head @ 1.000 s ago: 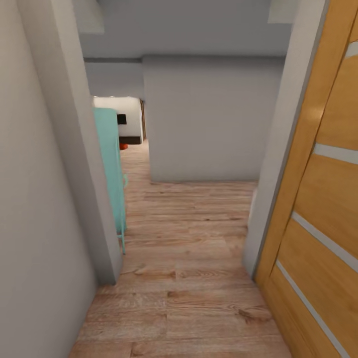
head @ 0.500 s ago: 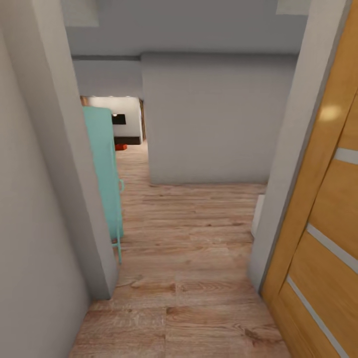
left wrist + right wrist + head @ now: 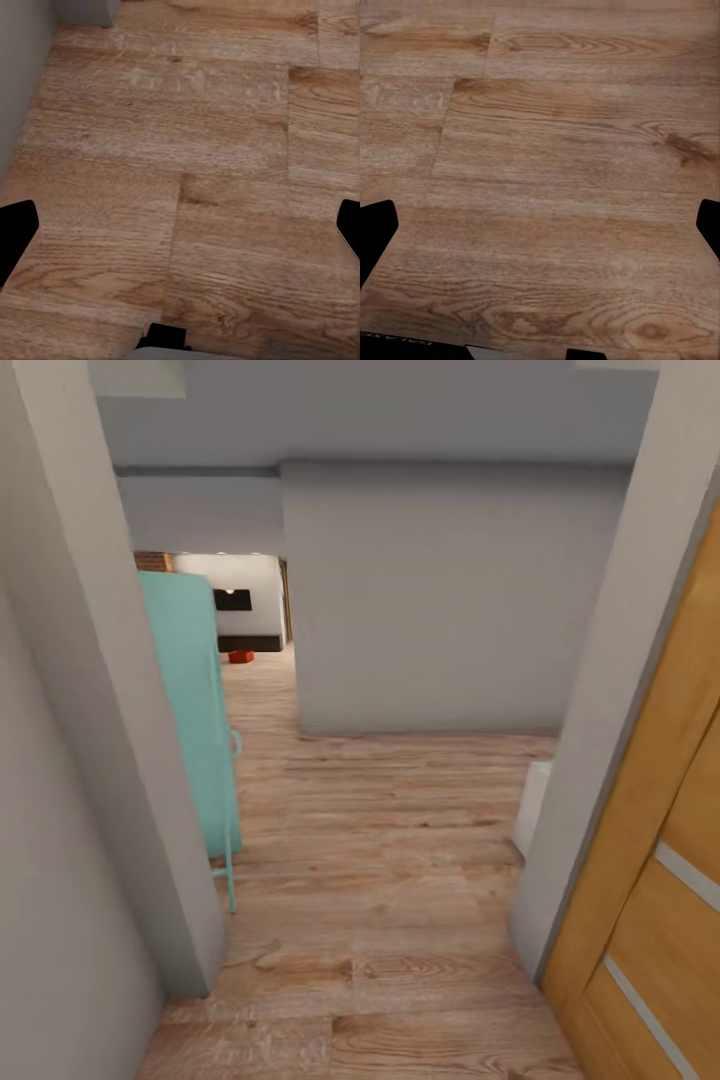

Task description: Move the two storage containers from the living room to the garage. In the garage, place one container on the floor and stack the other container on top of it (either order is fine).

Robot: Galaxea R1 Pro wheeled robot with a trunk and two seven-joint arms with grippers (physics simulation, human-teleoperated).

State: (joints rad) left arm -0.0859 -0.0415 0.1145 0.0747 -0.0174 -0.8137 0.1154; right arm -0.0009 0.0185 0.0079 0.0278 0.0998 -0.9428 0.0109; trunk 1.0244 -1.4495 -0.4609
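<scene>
A: Far back, upper left of the head view, there's a small orange-red container (image 3: 241,656) on the plank floor (image 3: 390,860), by a dark strip at the foot of a white wall. Looks like one of the two bins; too small to be sure, and I can't pick out a 2nd.

B: Grippers?

A: Left gripper (image 3: 180,225) and right gripper (image 3: 540,225) both spread wide over bare planks, dark fingertips at the frame edges, nothing btwn them. Hands free.

B: So the step is the drive to the living room.

A: I'd say so. Best line, imo: go straight thru the doorway, then bear left down the passage toward the bin.

B: Tight spots?

A: Grey wall corner (image 3: 190,920) at lower left, w/ a teal standing panel (image 3: 190,720) just past it, its thin handle sticking out into the lane. On the right, a pale door jamb (image 3: 590,760) and the wooden door (image 3: 650,920) beside it, plus a white object (image 3: 532,805) low behind the jamb. Grey wall block (image 3: 430,600) dead ahead closes the straight path.

B: Room?

A: Floor btwn the jambs is open, and the gap at the teal panel is narrower. Keep mid-lane, arms tucked, and turn only after the base passes that corner.
</scene>
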